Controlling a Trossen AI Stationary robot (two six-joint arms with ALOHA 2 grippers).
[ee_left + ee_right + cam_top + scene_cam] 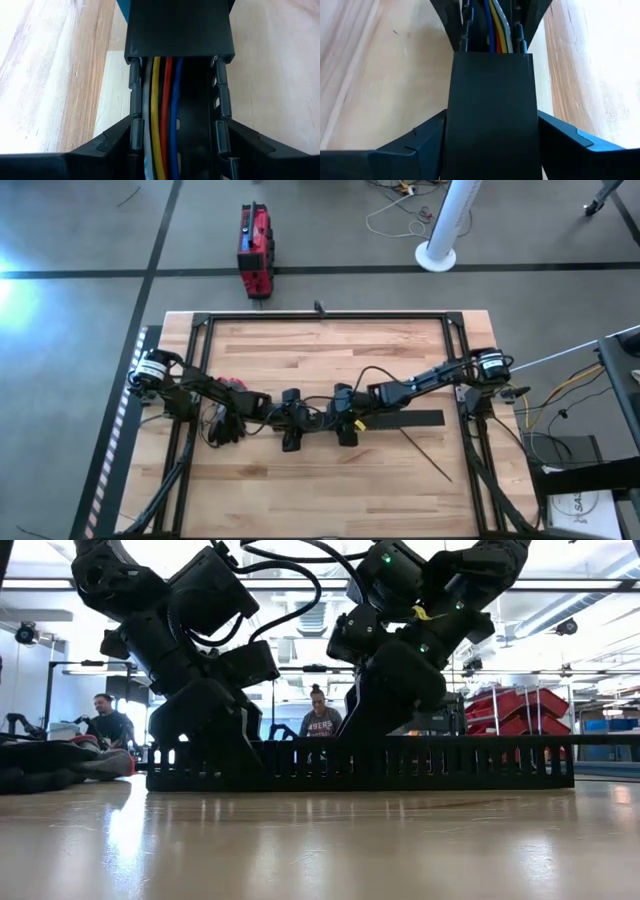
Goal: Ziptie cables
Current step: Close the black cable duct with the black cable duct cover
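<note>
While both arms sit low at the middle of the worktop [330, 350], I read the scene from its left edge across. My left gripper [290, 428] is down over the perforated bar [450, 765], its fingers [100, 147] spread to the bar's width and lying against both outer walls, which I take for a grip on it rather than a loose straddle. The cables [162, 125] lie inside that bar's channel, white, yellow, red and blue side by side. Their long axis follows the bar, parallel to the worktop's long edges, and they pass straight between the left jaws and under a solid cover [492, 110]. Just beside, on the right, my right gripper [346, 425] faces the left one. Its jaws are set the same way, pressed on either side of the covered stretch. The ziptie [428, 458] lies loose on the bare wood further right, just beside the bar's long edge, slanting toward the right-hand corner on the side away from the red case [255, 250]. It is clear of both grippers, and the right arm is plainly the nearer. I judge that arm would have to let go and turn across that slant to take it.
</note>
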